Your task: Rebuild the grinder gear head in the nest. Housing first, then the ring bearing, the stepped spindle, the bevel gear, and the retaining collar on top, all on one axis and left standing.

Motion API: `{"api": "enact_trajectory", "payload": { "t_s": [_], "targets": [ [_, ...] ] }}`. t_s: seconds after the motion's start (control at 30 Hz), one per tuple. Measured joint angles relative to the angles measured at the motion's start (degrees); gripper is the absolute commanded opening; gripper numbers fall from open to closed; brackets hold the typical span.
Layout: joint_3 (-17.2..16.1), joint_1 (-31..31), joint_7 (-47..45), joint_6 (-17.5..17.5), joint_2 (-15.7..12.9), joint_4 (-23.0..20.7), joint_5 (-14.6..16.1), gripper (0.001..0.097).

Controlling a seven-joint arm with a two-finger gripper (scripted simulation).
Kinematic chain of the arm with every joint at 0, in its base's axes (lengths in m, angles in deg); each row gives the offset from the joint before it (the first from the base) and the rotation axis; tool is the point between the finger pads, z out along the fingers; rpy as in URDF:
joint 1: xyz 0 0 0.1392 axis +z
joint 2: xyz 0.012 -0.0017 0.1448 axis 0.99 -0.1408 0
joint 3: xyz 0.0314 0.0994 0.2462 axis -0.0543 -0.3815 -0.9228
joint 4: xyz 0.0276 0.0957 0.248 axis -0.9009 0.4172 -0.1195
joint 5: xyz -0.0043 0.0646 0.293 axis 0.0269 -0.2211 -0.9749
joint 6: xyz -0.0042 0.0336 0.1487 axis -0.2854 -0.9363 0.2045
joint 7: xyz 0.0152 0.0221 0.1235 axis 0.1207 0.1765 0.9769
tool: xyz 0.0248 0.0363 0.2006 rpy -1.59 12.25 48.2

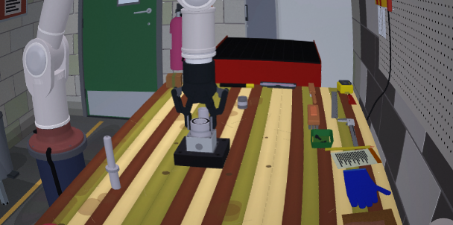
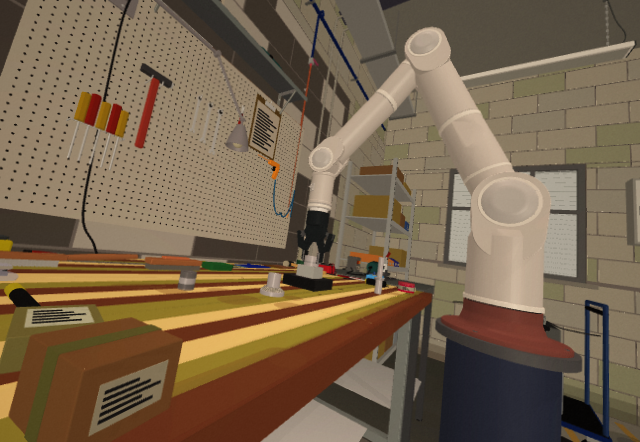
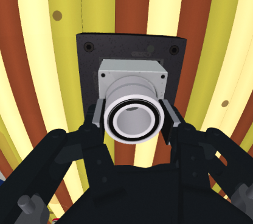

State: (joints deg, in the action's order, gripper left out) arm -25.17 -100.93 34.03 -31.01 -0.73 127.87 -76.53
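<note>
My gripper (image 1: pixel 200 120) (image 3: pixel 132 120) (image 2: pixel 311 256) grips the white ring bearing (image 3: pixel 133 120) (image 1: pixel 200 121) by its sides. The bearing sits at the top of the grey housing (image 1: pixel 201 138) (image 3: pixel 132 81) (image 2: pixel 311 269). The housing stands upright in the black nest (image 1: pixel 202 153) (image 3: pixel 130 62) (image 2: pixel 307 282) at mid-bench. The stepped spindle (image 1: pixel 111 164) (image 2: pixel 379 274) stands upright near the bench's left edge. The bevel gear (image 2: pixel 272 285) rests on the bench beside the nest. The retaining collar (image 1: pixel 242 102) (image 2: pixel 187 278) sits further back on the bench.
A red tool chest (image 1: pixel 267 61) stands at the bench's far end. Hand tools, a green box (image 1: pixel 322 138) and a blue glove (image 1: pixel 361 187) lie along the right side under the pegboard (image 2: pixel 139 132). A brown box (image 2: pixel 93 375) sits on one corner.
</note>
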Motion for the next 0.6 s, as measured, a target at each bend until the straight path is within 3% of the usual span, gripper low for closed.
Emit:
{"api": "enact_trajectory", "payload": {
  "t_s": [0.23, 0.6],
  "targets": [
    [0.00, 0.00, 0.00, 0.00, 0.02, -0.03, 0.00, 0.0695],
    [0.00, 0.00, 0.00, 0.00, 0.03, -0.04, 0.00, 0.0700]
  ]
}}
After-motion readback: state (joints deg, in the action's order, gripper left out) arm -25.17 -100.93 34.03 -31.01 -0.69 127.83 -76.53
